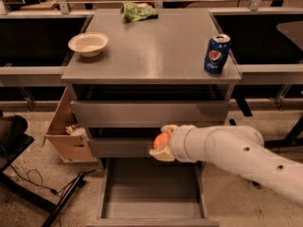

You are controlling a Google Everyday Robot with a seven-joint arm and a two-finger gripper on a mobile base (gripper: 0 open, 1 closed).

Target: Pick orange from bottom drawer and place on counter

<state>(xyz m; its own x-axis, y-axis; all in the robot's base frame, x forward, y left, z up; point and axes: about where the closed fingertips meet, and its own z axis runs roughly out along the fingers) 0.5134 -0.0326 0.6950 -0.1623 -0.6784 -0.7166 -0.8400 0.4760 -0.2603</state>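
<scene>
The two cream fingers (pixel 164 155) of the gripper (pixel 159 142) were clamped on the orange (pixel 162 139), one above it and one below. The one orange hung clear of the bottom drawer (pixel 102 193), above its open grey box and just in front of the middle drawer (pixel 118 147). The white arm (pixel 236 150) ran off toward the lower right. There were three grey drawers: the bottom one pulled out, the middle one and the top drawer (pixel 149 113) pushed in. On the table (pixel 151 51) above stood one blue can (pixel 217 54) near the right edge, marked with the round red, white and blue Pepsi emblem; its lettering could not be read. One cream bowl (pixel 88 43) sat near the left edge, and one crumpled green thing (pixel 137 11) lay at the back. One open cardboard box (pixel 66 138) stood on the floor to the left.
</scene>
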